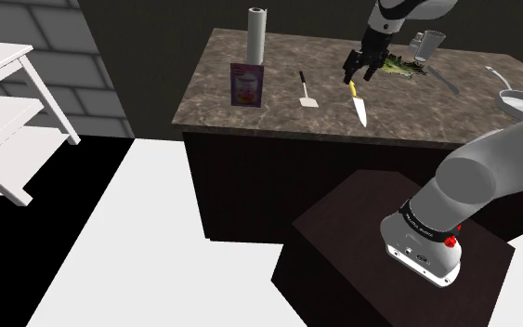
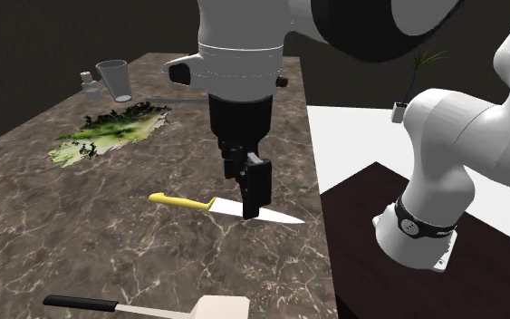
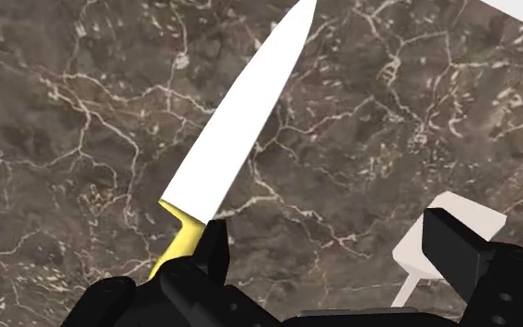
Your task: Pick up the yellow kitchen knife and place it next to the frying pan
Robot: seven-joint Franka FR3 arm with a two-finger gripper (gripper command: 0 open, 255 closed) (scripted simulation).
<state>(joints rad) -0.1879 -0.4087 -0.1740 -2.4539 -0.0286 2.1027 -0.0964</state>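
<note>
Knife (image 3: 236, 130), yellow-handled, lies flat on marble counter (image 3: 64, 111) under the gripper (image 3: 329, 232); its handle seemingly runs beneath one finger (image 3: 215, 255). Jaws stand wide apart, empty.

Paper towel roll (image 1: 257, 35), purple box (image 1: 246, 85), spatula (image 1: 306, 92), lettuce leaf (image 2: 108, 131), glass (image 2: 114, 80), marble countertop (image 1: 417, 121)

Yellow-handled knife (image 3: 236, 130) flat on marbled counter (image 3: 64, 111), black jaws apart, white spatula (image 3: 410, 255) beside
</note>
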